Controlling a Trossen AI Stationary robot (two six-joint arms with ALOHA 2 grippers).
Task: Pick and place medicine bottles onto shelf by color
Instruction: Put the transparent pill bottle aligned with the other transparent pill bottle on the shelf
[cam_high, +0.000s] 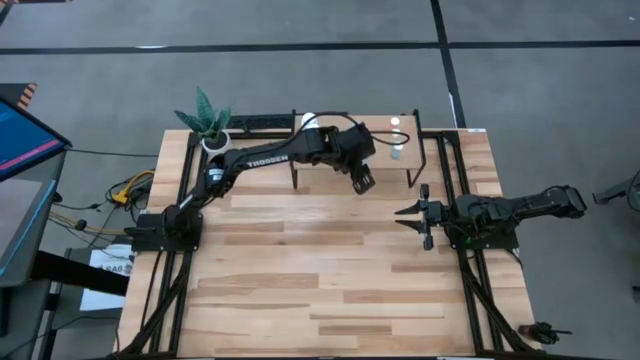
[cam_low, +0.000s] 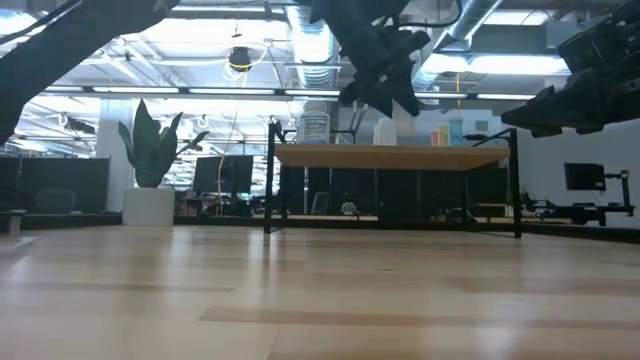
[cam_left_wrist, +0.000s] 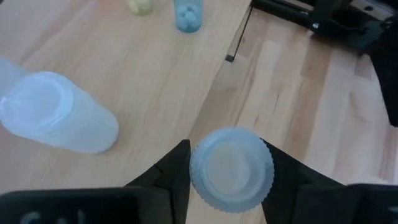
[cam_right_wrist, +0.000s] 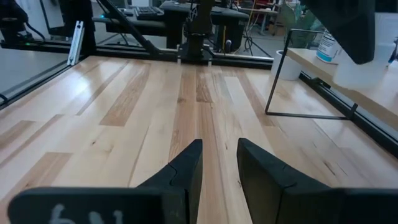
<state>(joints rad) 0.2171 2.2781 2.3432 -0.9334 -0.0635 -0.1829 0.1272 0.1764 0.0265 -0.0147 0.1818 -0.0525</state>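
The light-wood shelf (cam_high: 335, 160) stands at the table's far middle. My left gripper (cam_high: 362, 182) is over the shelf's near edge, shut on a pale bluish translucent bottle with a ribbed cap (cam_left_wrist: 231, 169). A larger pale bottle (cam_left_wrist: 56, 112) stands on the shelf beside it. Farther along the shelf stand a small yellowish-capped bottle (cam_left_wrist: 140, 6) and a bluish bottle (cam_left_wrist: 188, 15). In the low view, bottles (cam_low: 385, 130) (cam_low: 448, 132) stand on the shelf top (cam_low: 400, 155). My right gripper (cam_high: 408, 220) is open and empty over the table's right side. My left gripper pinches the bluish bottle between its two fingers (cam_left_wrist: 177, 168), one on each side of the body just below the ribbed cap (cam_left_wrist: 205, 186). The fingers come from above, pointing down. The bottle is upright, cap up. I cannot tell whether its bottom touches the shelf.
A white pot with a green plant (cam_high: 213, 135) stands at the table's far left, beside the shelf. The shelf's thin black legs (cam_high: 412, 175) (cam_right_wrist: 273, 81) reach down to the table. The plank tabletop (cam_high: 320, 280) spreads in front of the shelf.
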